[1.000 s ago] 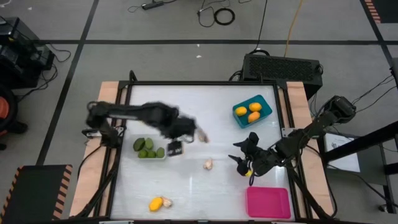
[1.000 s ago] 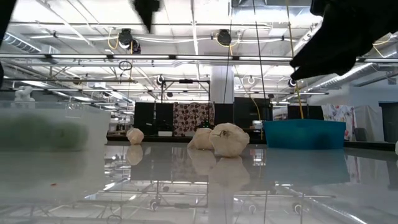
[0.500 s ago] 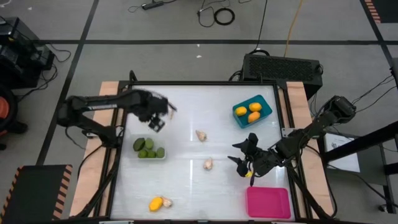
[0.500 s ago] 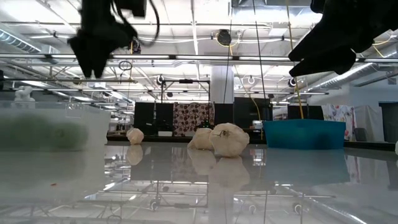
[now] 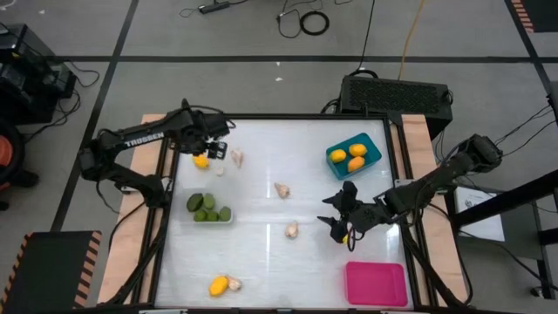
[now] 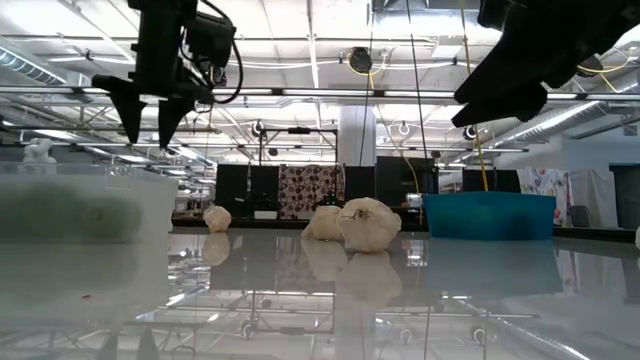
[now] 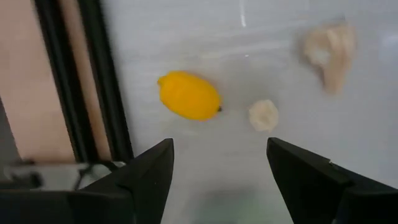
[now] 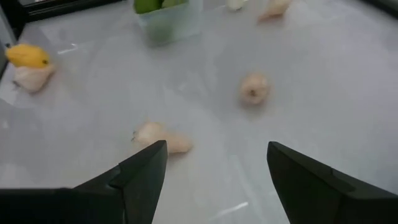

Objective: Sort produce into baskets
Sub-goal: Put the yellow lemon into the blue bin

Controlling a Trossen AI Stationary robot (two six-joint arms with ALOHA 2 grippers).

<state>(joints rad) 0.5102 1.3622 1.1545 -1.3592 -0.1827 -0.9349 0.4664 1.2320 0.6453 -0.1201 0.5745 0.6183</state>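
Left dark two-finger gripper (image 5: pixel 212 150) is hanging over the table's far-left corner, arm folded back along the left edge, fingers (image 7: pixel 149 171) spread apart with nothing between them. Right dark two-finger gripper (image 5: pixel 336 222) is hovering mid-right above the table, arm reaching in from the right edge, fingers (image 8: pixel 146 165) wide apart and empty.

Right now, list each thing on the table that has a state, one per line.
Left gripper: open, empty, above a loose lemon.
Right gripper: open, empty, over bare table.
Teal basket: holds three yellow-orange pieces.
Clear basket: holds green pieces.
Pink basket: empty.
Garlic pieces: loose, unsorted.
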